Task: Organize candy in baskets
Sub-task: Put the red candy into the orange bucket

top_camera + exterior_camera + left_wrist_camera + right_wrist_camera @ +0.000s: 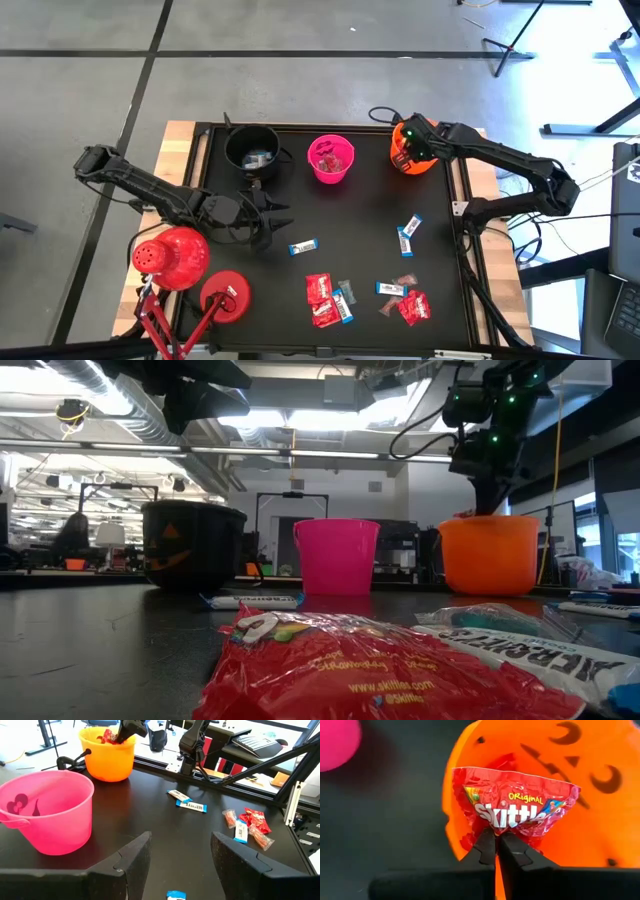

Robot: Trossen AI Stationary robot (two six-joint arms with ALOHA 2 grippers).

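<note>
Grasping red Skittles packet (512,807): right fingers (497,845), over orange bucket (600,820); left fingers (180,852) released.

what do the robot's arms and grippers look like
Both arms are dark, slim and jointed. The left gripper ends in two broad, flat black fingers. The right gripper has narrow black fingertips, and green lights glow on its wrist. Thin black cables loop by it.

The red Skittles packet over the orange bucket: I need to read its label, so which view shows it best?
The right wrist view: the red Skittles packet is large in the middle of the picture, label readable, pinched by the right gripper above the orange bucket. The left wrist view shows only a red scrap at the rim. In the high and low views it is hidden.
</note>
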